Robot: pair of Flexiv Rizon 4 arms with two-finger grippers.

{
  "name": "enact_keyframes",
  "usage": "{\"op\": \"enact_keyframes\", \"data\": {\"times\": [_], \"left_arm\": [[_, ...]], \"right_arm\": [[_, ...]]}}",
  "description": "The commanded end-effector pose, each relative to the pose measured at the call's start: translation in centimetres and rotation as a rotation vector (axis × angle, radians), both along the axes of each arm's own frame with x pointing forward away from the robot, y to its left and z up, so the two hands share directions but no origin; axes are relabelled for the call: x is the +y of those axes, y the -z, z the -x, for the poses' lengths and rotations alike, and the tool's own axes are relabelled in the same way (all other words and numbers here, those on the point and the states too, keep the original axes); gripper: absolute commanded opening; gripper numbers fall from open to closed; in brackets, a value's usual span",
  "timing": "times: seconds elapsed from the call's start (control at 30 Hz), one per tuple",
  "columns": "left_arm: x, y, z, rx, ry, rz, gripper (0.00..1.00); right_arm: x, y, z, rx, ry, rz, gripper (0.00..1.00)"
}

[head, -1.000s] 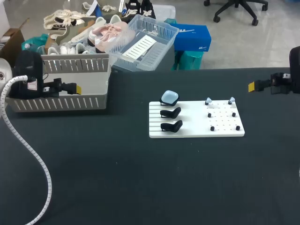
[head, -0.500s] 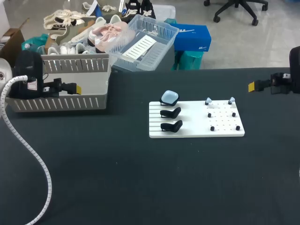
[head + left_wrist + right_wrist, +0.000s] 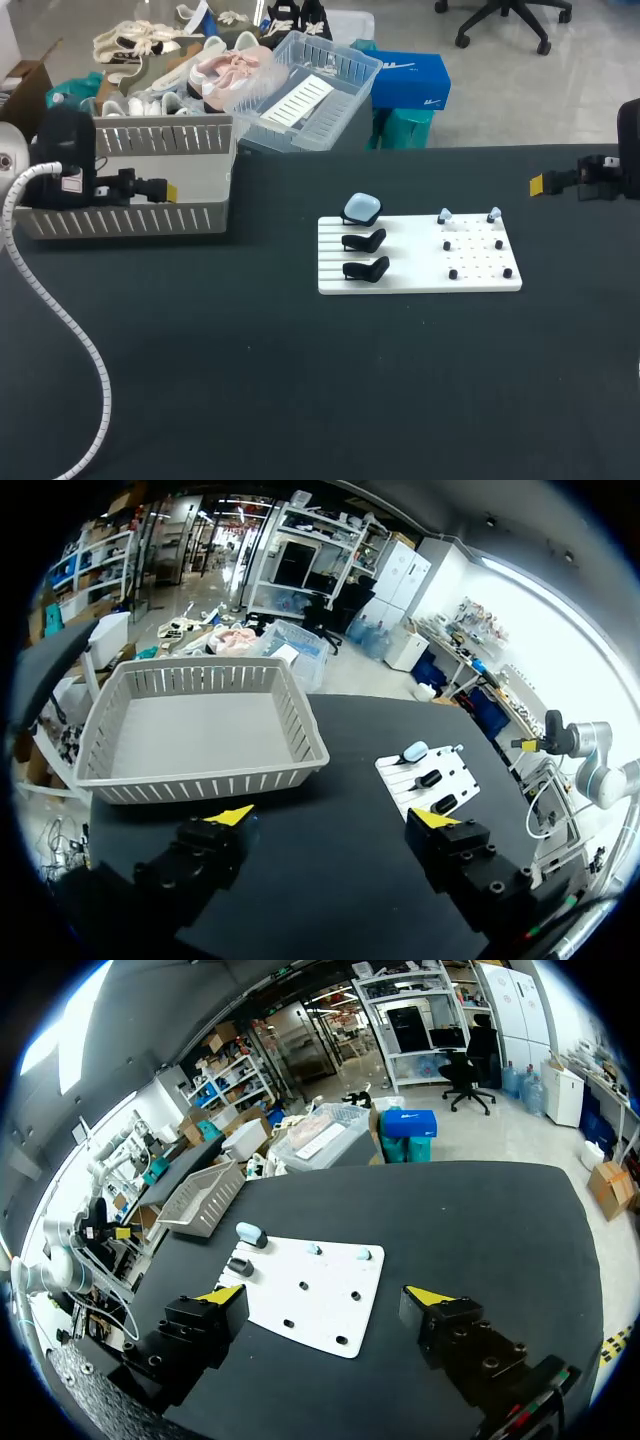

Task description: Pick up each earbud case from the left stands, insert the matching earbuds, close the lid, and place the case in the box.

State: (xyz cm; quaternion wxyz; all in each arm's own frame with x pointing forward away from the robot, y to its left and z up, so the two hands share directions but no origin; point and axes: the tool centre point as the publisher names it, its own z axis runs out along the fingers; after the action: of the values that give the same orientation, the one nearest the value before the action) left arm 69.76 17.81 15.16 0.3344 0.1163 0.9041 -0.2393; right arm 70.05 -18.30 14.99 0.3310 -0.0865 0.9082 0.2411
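Note:
A light blue earbud case (image 3: 362, 208) sits shut on the rearmost stand at the left end of the white board (image 3: 420, 275). The two black stands (image 3: 366, 241) in front of it are bare. Two pale earbuds (image 3: 444, 216) stand on pegs at the board's far right row. My left gripper (image 3: 165, 189) hangs in front of the grey basket (image 3: 130, 222), far left of the board. Its own view shows it open (image 3: 332, 817) and empty, with the case (image 3: 413, 751) well ahead. My right gripper (image 3: 540, 184) is right of the board, open (image 3: 326, 1294) and empty above the bare table.
The grey slatted basket (image 3: 210, 780) stands at the table's back left with nothing seen inside it. Several small black pegs (image 3: 478, 262) dot the board's right half. A white coiled cable (image 3: 60, 310) runs from my left arm across the table's left side.
My left arm has shifted very slightly by the basket. The right arm, board and case have not moved.

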Motion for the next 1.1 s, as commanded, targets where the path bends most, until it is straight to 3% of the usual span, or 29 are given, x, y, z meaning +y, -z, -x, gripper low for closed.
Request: {"op": "enact_keyframes", "data": {"times": [0.03,0.3,0.47,0.67,0.83,1.1], "left_arm": [[0.0,-0.1,-0.7,-0.024,0.058,0.013,1.0],[-1.2,-1.2,-2.6,-0.132,0.233,0.018,1.0],[-2.7,-2.3,-4.6,-0.207,0.443,0.049,1.0],[-4.9,-2.9,-6.0,-0.285,0.667,0.016,1.0],[-7.0,-2.3,-6.5,-0.351,0.877,-0.041,1.0],[-10.2,-0.9,-8.0,-0.385,1.113,-0.056,1.0]], "right_arm": [[-0.1,0.0,0.0,0.0,-0.003,-0.002,1.0],[-0.1,0.0,0.0,0.0,-0.003,-0.002,1.0],[-0.1,0.0,0.0,0.0,-0.003,-0.002,1.0],[-0.1,0.0,0.0,0.0,-0.003,-0.002,1.0],[-0.1,0.0,0.0,0.0,-0.003,-0.002,1.0],[-0.1,0.0,0.0,0.0,-0.003,-0.002,1.0]]}}
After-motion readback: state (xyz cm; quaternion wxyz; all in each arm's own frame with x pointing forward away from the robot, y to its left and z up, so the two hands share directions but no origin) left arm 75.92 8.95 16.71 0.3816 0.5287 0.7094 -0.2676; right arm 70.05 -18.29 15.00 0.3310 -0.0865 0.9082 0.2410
